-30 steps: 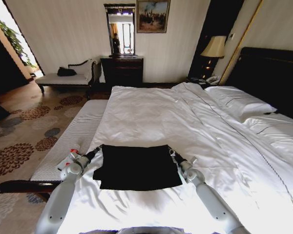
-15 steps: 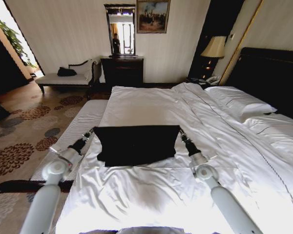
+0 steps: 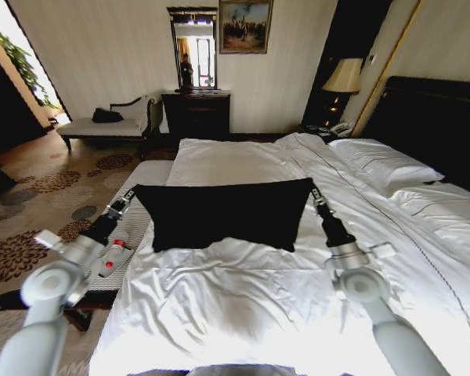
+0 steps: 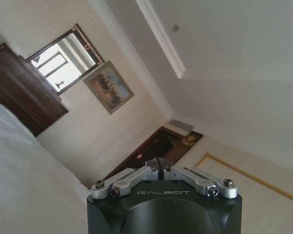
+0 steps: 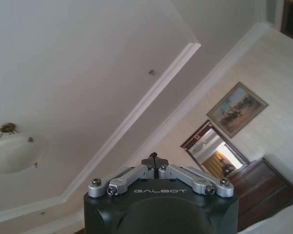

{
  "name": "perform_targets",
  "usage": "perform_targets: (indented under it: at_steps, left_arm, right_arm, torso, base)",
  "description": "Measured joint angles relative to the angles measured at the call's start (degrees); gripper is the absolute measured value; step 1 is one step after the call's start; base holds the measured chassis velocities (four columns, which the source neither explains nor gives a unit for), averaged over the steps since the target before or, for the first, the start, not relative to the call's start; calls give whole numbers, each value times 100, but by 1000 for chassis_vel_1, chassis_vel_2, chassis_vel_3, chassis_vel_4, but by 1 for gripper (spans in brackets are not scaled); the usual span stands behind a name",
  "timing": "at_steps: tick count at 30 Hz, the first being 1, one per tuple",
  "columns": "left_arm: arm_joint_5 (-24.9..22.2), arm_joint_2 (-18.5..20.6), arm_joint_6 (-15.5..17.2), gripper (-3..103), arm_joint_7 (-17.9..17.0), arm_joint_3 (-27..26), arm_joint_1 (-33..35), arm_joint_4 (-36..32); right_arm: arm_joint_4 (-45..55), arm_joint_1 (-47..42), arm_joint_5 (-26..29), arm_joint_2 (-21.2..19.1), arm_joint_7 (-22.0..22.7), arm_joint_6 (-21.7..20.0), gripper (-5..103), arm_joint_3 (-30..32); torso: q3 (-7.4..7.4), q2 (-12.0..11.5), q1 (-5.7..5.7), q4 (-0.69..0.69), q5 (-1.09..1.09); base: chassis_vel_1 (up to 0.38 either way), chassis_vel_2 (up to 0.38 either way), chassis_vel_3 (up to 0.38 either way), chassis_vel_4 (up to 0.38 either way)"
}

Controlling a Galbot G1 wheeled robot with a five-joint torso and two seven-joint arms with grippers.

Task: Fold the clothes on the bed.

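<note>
T-shirt (image 3: pixel 223 214): stretched taut above the bed (image 3: pixel 243 305), between both grippers.
Left gripper (image 3: pixel 130 191): pinching the T-shirt's left top corner.
Right gripper (image 3: pixel 314 188): pinching its right top corner.

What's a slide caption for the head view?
Left gripper and right gripper hold a black T-shirt stretched by its top corners above the white bed.

Bedroom: bed (image 3: pixel 243 305), lamp (image 3: pixel 344 76), dresser (image 3: pixel 196 113)
</note>
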Motion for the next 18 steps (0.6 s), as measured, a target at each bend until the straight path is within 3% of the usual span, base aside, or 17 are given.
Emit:
perform_targets:
  at_steps: [2, 5, 7, 9, 10, 11, 14, 15, 16, 18]
  left_arm:
    - [-77, 7, 18, 0, -49, -82, 40, -91]
    - [-302, 67, 246, 0, -367, -365, 121, -292]
    - [-291, 76, 267, 0, -386, -358, 117, -276]
    - [47, 157, 404, 0, -560, -71, -14, 125]
    - [325, 193, 469, 0, -620, 193, -139, 478]
    - [325, 193, 469, 0, -620, 193, -139, 478]
    - [1262, 225, 518, 0, -626, 1142, -787, 1773]
    - [1615, 199, 496, 0, -609, 1522, -1083, 2295]
    - [1615, 199, 496, 0, -609, 1522, -1083, 2295]
    - [2018, 127, 420, 0, -619, 2065, -1578, 3189]
  right_arm:
    - [137, -79, 32, -18, 183, -68, 0, 105]
    - [667, -231, 83, -144, 1433, -679, 0, 497]
    - [672, -201, 66, -163, 1613, -787, 0, 492]
    - [394, 70, -85, -283, 2486, -1342, 0, 184]
    - [62, 230, -189, -328, 2659, -1556, 0, -68]
    - [62, 230, -189, -328, 2659, -1556, 0, -68]
    - [-1358, 1027, -473, -349, 2658, -1767, 0, -1112]
    - [-1993, 1492, -576, -292, 2560, -1721, 0, -1548]
    - [-1993, 1492, -576, -292, 2560, -1721, 0, -1548]
    - [-3037, 2305, -768, -115, 2302, -1516, 0, -2226]
  torso:
    - [0, 0, 0, 0, 0]
    - [-1, 1, -2, -2, -1]
    - [-1, 1, -1, -2, -1]
    - [0, 1, -2, 2, 0]
    - [1, 0, -1, 1, 0]
    - [1, 0, -1, 1, 0]
    - [3, -1, 0, -1, 0]
    - [3, -2, 1, -3, 4]
    - [3, -2, 1, -3, 4]
    - [4, -3, 3, 2, -3]
  base:
    - [0, 0, 0, 0]
    - [0, 0, 0, 0]
    - [0, 0, 0, 0]
    - [0, 0, 0, 0]
    - [0, 0, 0, 0]
    - [0, 0, 0, 0]
    - [0, 0, 0, 0]
    - [0, 0, 0, 0]
    - [0, 0, 0, 0]
    - [0, 0, 0, 0]
